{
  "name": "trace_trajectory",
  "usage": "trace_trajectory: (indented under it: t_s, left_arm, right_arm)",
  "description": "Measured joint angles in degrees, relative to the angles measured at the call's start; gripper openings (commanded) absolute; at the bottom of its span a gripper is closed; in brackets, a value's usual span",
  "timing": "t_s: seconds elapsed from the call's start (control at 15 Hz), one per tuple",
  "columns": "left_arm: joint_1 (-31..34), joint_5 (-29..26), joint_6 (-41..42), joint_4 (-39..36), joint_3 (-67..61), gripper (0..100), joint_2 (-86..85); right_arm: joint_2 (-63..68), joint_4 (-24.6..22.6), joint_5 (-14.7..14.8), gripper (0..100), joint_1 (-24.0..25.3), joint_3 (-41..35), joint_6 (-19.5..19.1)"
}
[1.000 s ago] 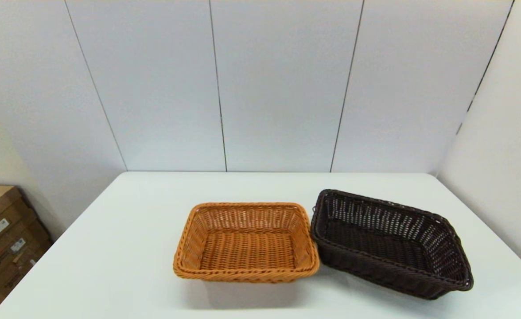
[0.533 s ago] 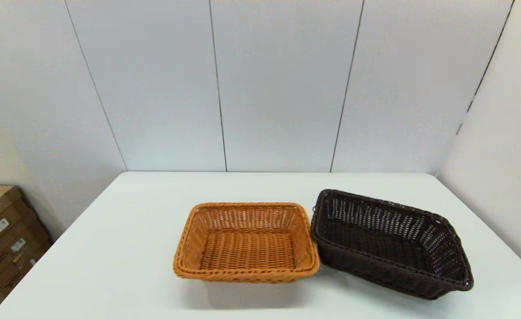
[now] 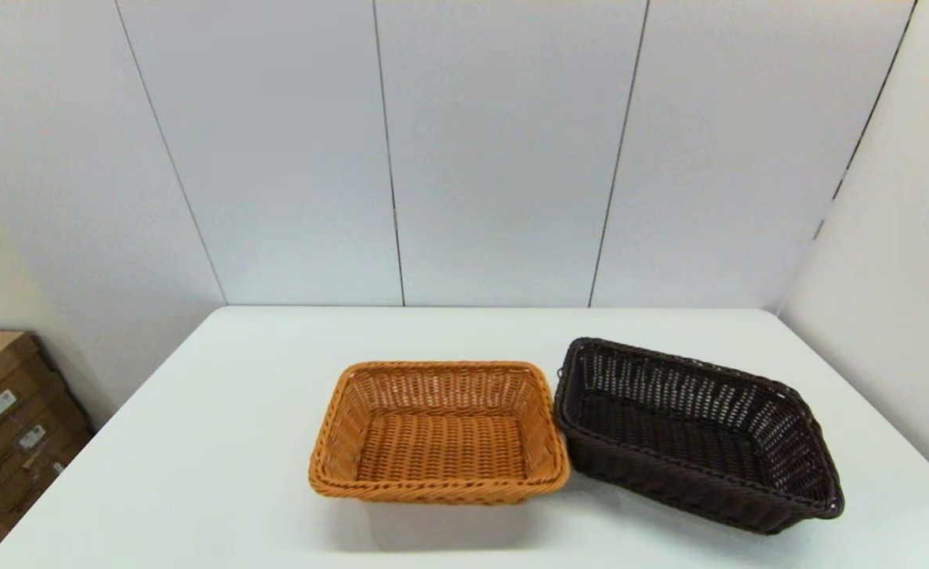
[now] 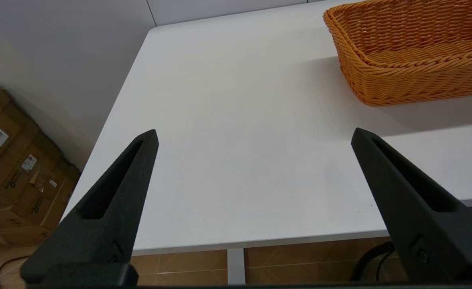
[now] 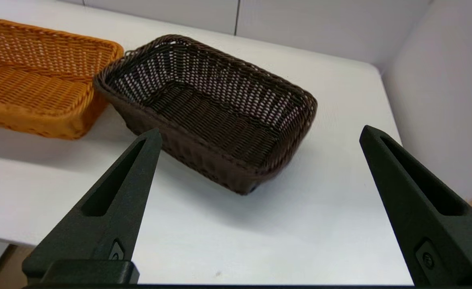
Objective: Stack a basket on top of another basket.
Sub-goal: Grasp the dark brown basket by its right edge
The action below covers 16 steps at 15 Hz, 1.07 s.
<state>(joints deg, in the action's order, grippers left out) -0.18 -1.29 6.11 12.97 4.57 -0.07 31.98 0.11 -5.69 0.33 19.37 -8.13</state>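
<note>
Sitting side by side on a white table [image 3: 196,442] are two woven baskets: the orange-tan basket [image 3: 439,432] near the middle and the dark brown basket [image 3: 697,435] to its right, turned at an angle, one corner touching or nearly touching the orange rim. Nothing is stacked yet. The right gripper [image 5: 260,136] is hovering off the table's near right edge, its fingers spread wide and empty, facing the dark basket, probably because that arm is nearest and will be lifting it. The left gripper [image 4: 254,134] is waiting low beyond the table's near left edge, fingers likewise spread wide, holding nothing, apparently parked. Cardboard boxes [image 3: 6,427] are standing on the floor at left.
</note>
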Motion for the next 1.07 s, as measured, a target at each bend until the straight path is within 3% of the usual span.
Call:
trace_trajectory:
  t_s: [0.27, 0.47, 0.67, 0.93, 1.07]
  left_arm:
    - [0.00, -0.02, 0.00, -0.02, 0.00, 100, 0.00]
    - [0.00, -0.02, 0.01, -0.05, 0.00, 100, 0.00]
    - [0.00, -0.02, 0.01, -0.02, 0.00, 100, 0.00]
    - [0.00, 0.00, 0.01, -0.02, 0.00, 100, 0.00]
    - [0.00, -0.02, 0.01, -0.02, 0.00, 100, 0.00]
  right_arm:
    - [17.91, 1.60, -0.20, 100, 0.33, 8.85, 3.01]
    - [30.50, 10.61, -0.26, 100, 0.52, 17.46, 7.50]
    - [41.62, 21.27, -0.26, 100, 0.96, 26.93, 14.65]
    - [54.10, 24.69, 0.63, 100, 1.21, 35.61, 24.44]
    - [59.37, 27.56, 3.44, 100, 1.34, 39.56, 30.48]
